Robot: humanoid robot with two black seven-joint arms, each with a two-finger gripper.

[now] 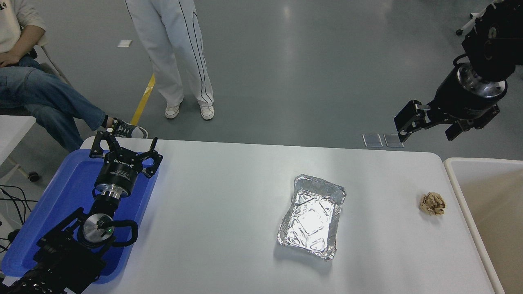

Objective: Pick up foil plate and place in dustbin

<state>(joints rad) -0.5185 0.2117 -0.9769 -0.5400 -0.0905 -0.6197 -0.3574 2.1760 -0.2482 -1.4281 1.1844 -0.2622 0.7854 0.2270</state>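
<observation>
The right gripper [429,126], open and empty high beyond the plate [312,216], should descend over one long rim and pinch it gently before lifting toward the bin [457,179].

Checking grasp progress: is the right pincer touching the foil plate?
Apart. The head view shows the right pincer raised beyond the table's far edge, the foil plate lying alone.

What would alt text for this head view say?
An empty foil plate lies on a white table, a crumpled paper ball and the dustbin to its right. The right tool hangs open above the far edge; the left tool is over a blue tray.
</observation>
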